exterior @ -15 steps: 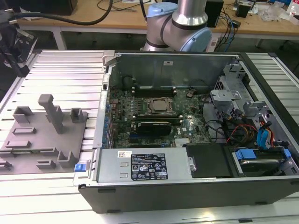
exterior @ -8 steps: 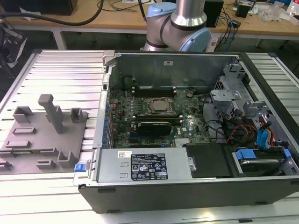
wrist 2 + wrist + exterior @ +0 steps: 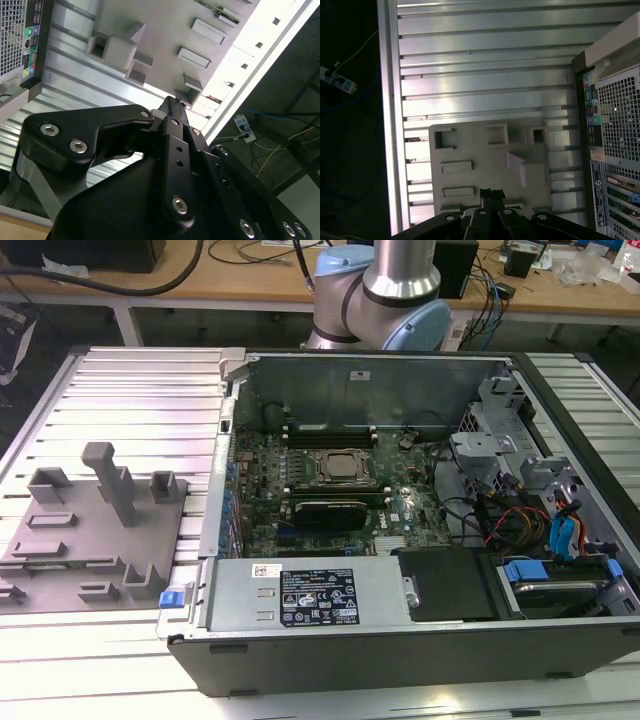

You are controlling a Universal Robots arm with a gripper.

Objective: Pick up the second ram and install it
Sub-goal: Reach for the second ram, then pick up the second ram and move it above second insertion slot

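Best we can tell, the long flat green circuit-board stick (image 3: pixel 218 11) is lying at the edge of the grey plastic holder tray (image 3: pixel 165 25) in the second wrist view. Our black gripper (image 3: pixel 492 192) hovers over that tray, fingers pressed together, gripping nothing.

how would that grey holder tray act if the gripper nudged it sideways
The grey holder tray looks like one moulded plastic piece, so probably stiff and light. It lies flat and broad on the ribbed metal table, so it would likely slide rather than tip. A push on its tall upright post might twist it round.
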